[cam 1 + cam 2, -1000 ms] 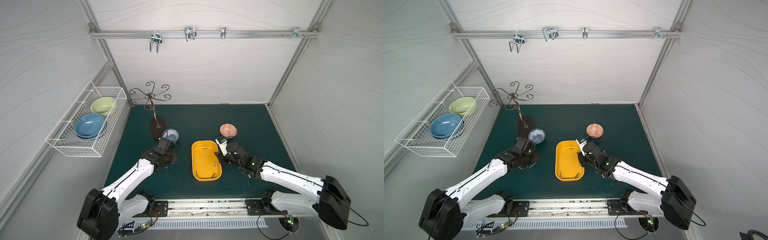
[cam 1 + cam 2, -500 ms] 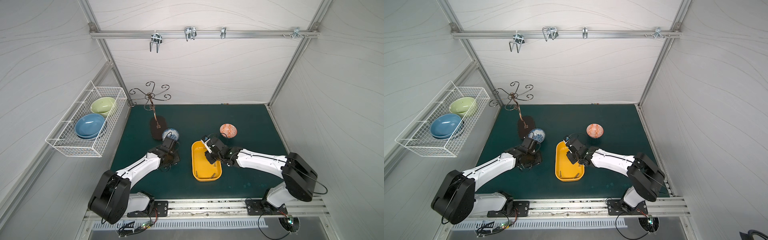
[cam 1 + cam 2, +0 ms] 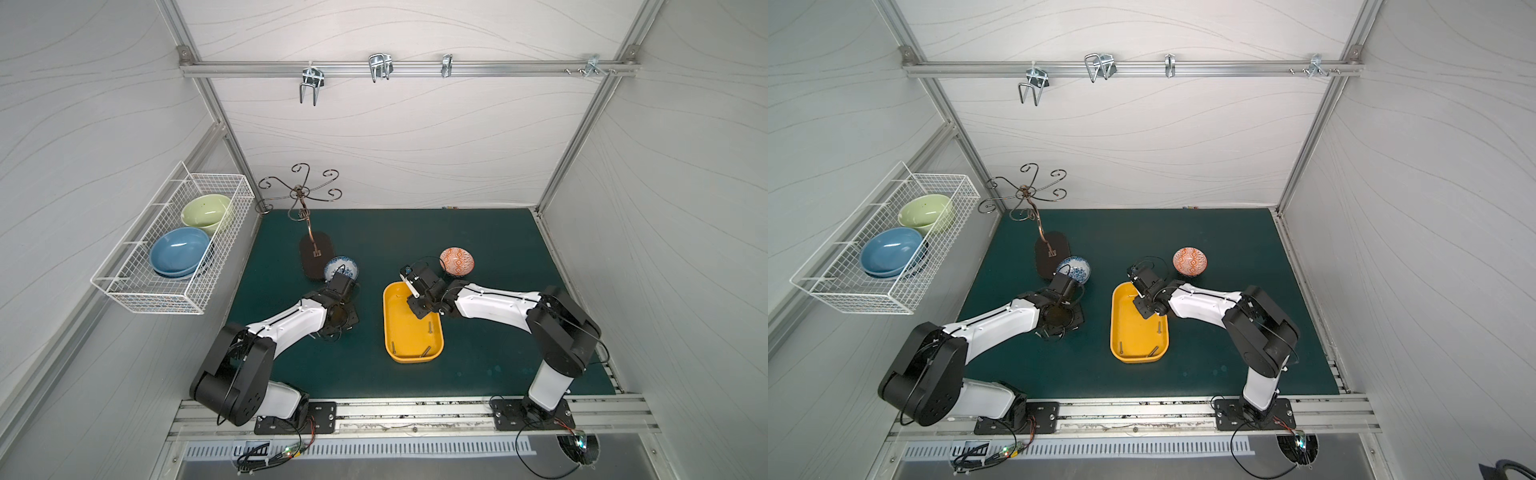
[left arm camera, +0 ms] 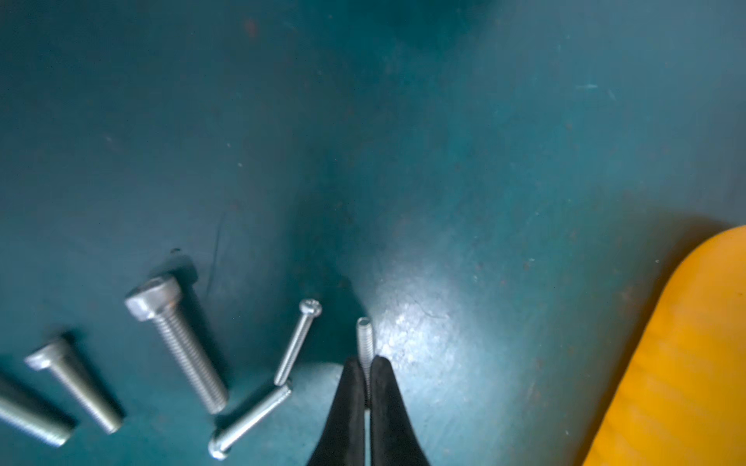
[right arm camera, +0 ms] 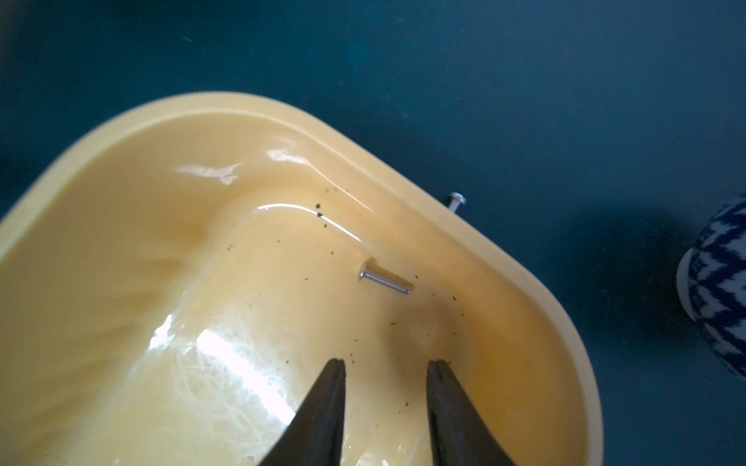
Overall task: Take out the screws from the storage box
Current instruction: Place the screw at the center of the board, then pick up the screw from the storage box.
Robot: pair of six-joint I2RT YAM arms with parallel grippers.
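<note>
**Bimanual removal of screws from the storage box.** The storage box (image 3: 405,332) is lying on the green counter (image 3: 498,249) between the two arms.

- **Left arm:** The left jaws are closing tightly on a thin screw (image 4: 365,343), pinching its shank so that the threaded tip is protruding. They are hanging low over the counter, just beside the box's outer wall. Five loose screws (image 4: 177,339) are lying on the counter next to the held one, outside the box.
- **Right arm:** The right jaws are standing apart and empty over the end of the box nearer the back wall. A short screw (image 5: 385,278) is lying flat on the box floor ahead of them, close to the rounded wall and untouched.
- **Remaining contents:** In both top views, three more screws (image 3: 429,327) are showing at the box's opposite end. One further screw (image 5: 456,200) is peeking out from behind the rim, outside the box.

**Step in hand, as judged:** The left arm is delivering a removed screw while the right arm is lining up the next pick. At least four screws are remaining inside, so the task is looking unfinished.

**Next move, as judged:**
1. The left jaws are needing to part low over the counter, so that the screw is not rolling into its neighbours.
2. The right jaws are needing to descend astride the short screw's shank. The curved wall is leaving little room on that side.
</note>
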